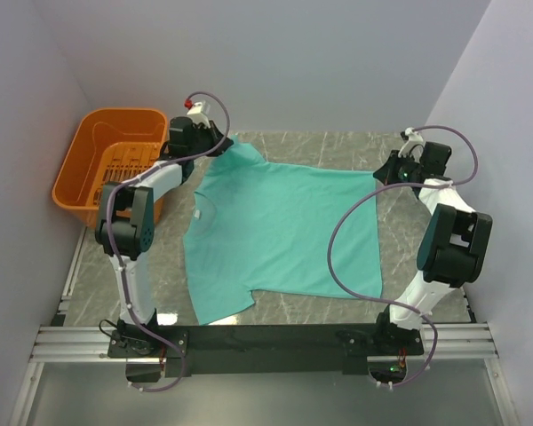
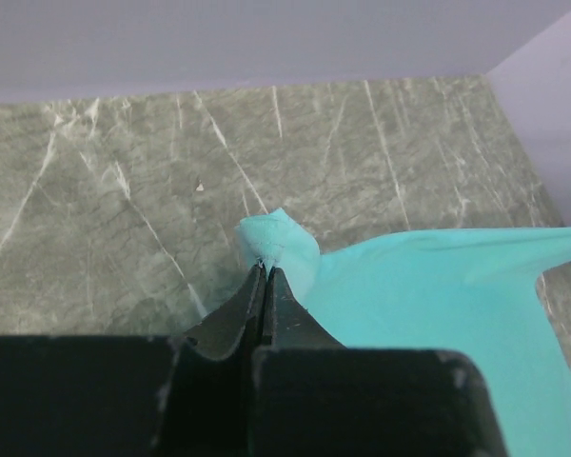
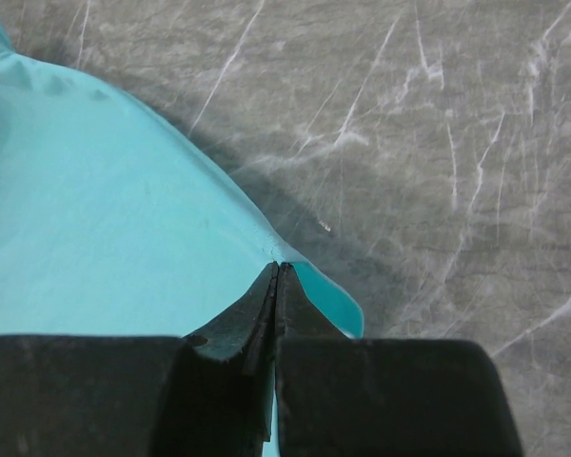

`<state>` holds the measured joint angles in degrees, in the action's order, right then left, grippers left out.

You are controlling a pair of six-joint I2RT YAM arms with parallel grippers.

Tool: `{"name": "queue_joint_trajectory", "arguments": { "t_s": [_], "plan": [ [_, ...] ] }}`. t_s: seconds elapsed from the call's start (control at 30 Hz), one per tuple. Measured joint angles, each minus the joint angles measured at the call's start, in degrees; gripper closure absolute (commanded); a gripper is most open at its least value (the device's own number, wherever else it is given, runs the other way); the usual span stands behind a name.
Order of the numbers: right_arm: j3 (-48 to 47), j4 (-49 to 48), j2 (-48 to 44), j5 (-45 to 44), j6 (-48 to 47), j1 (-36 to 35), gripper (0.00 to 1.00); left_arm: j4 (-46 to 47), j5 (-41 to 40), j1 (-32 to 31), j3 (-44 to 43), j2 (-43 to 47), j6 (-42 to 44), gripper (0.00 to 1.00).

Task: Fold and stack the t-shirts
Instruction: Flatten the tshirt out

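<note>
The teal-green t-shirt [image 1: 284,226] lies spread across the marble table, neck to the left. My left gripper [image 1: 220,142] is shut on its far left corner, a sleeve tip, which bunches at the fingertips in the left wrist view [image 2: 276,243]. My right gripper [image 1: 384,175] is shut on the far right corner at the hem, seen pinched in the right wrist view [image 3: 278,264]. The far edge of the t-shirt [image 3: 124,228] is stretched between the two grippers, slightly lifted off the table. The near sleeve and hem lie flat toward the arm bases.
An orange slotted basket [image 1: 115,160] stands at the far left against the wall, right beside the left arm. White walls close in at the back and both sides. A black rail [image 1: 266,337] runs along the near edge by the arm bases.
</note>
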<state>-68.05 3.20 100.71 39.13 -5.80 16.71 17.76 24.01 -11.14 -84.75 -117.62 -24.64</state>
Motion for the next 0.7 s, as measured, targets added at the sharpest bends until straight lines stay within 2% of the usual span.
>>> {"name": "queue_joint_trajectory", "arguments": {
  "t_s": [0.5, 0.7],
  "plan": [
    [2.9, 2.6, -0.9, 3.0, -3.6, 2.5, 1.0, 2.0, 2.2, 0.6, 10.4, 7.9, 2.5, 0.99],
    [4.0, 3.4, -2.0, 4.1, -4.7, 3.6, 1.0, 1.7, 2.1, 0.6, 11.9, 10.1, 3.0, 0.99]
  ]
}}
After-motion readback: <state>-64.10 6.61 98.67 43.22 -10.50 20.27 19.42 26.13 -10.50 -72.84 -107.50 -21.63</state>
